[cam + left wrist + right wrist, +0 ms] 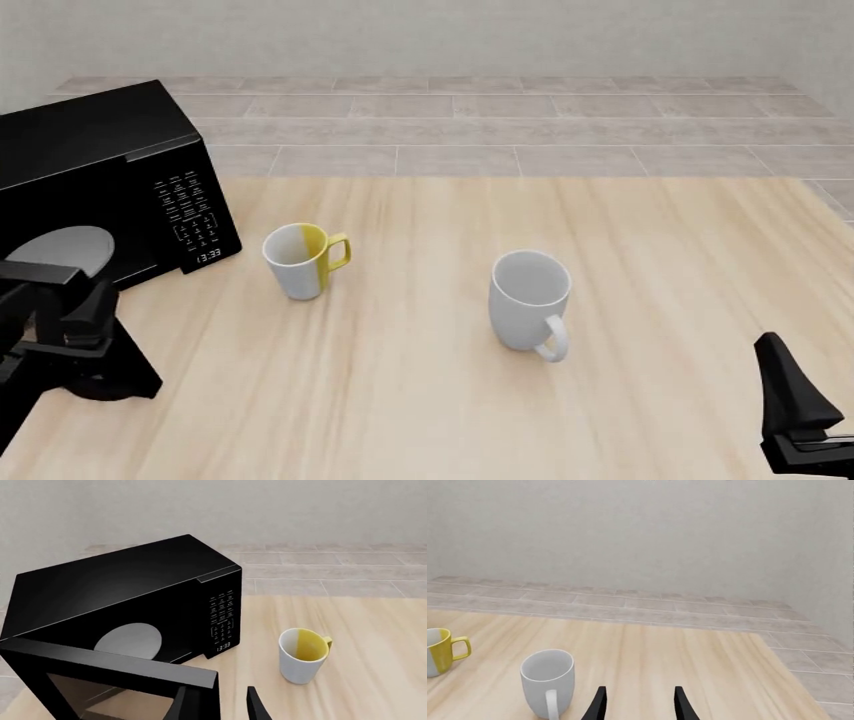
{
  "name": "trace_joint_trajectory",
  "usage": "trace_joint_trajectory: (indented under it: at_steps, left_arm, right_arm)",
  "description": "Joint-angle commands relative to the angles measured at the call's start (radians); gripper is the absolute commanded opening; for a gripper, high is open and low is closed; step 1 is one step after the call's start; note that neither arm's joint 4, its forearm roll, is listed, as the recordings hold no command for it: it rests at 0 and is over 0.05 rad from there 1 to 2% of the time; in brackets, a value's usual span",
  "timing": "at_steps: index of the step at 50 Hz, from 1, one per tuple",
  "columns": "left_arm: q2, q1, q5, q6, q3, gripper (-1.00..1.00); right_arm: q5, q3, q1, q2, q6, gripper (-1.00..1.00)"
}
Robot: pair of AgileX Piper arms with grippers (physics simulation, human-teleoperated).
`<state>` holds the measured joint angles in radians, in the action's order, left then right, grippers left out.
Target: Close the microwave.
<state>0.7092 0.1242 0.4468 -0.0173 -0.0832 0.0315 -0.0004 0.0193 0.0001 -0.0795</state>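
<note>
A: Swinging the door shut, how?
B: My left end effector (217, 705), fingers apart and holding nothing, sits at the door's free edge. The microwave (100, 175) is at the counter's (534, 400) far left, door (107, 680) wide open. I'd push near that edge, following the hinge arc.
A: Right one?
B: Right end effector (637, 702) open, idle, well apart.

Obstacles: microwave (100, 180) at the table's (641, 240) far left, its door (110, 672) swung open toward the arms' side, beside the left gripper (217, 705). Yellow-lined mug (304, 260) stands near the keypad side; white mug (530, 298) mid-table. Open passage: bare wood between the mugs and across the right half.
</note>
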Motion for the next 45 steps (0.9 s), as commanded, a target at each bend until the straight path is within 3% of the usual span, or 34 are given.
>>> trace_joint_trajectory:
  at_steps: [1,11,29,45]
  left_arm:
    - [0.242,0.033,0.149,-0.055,-0.061,1.0]
    - [0.34,0.05,0.212,-0.083,-0.096,1.0]
    - [0.593,0.085,0.257,-0.09,-0.257,1.0]
    - [0.69,0.113,0.275,-0.1,-0.355,1.0]
  right_arm:
    - [0.006,0.0,0.004,0.0,-0.005,1.0]
    - [0.0,0.0,0.004,0.0,-0.007,1.0]
    - [-0.003,0.0,0.005,0.0,-0.007,1.0]
    - [-0.009,-0.01,0.012,0.0,-0.015,1.0]
